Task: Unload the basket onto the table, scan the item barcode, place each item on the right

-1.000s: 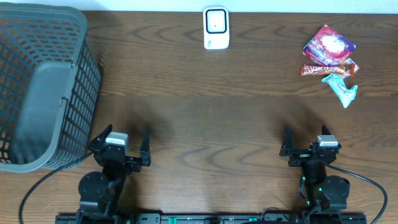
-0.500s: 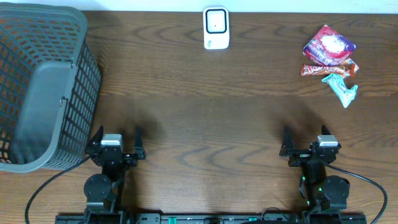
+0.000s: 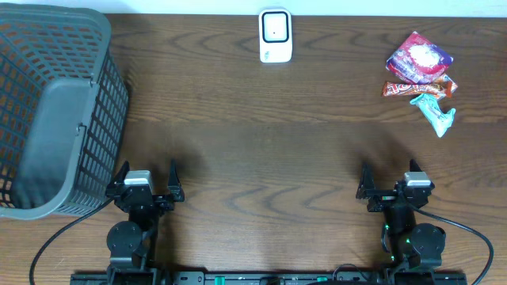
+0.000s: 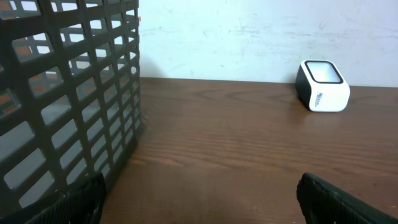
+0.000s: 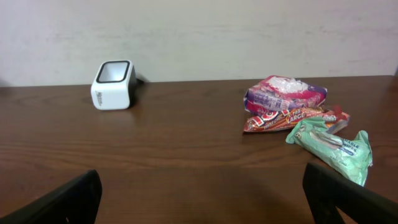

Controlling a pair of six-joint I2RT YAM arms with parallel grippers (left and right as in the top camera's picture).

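A dark wooden table (image 3: 261, 134) fills the overhead view. A grey plastic mesh basket (image 3: 47, 111) stands upright at its far left and takes up most of that corner. Along the near edge sit the two arms. The left gripper (image 3: 147, 174) rests just beside the basket's near wall with its jaws spread wide over bare wood. The right gripper (image 3: 390, 188) sits well apart on the other side, its jaws spread wide as well. The white barcode scanner (image 3: 275, 36) stands at the far edge, near the middle. At the far right lie the items, touching in a cluster: a purple-and-red pouch (image 3: 419, 58), an orange-red bar (image 3: 416, 86) below it, and a mint-green packet (image 3: 434, 112).
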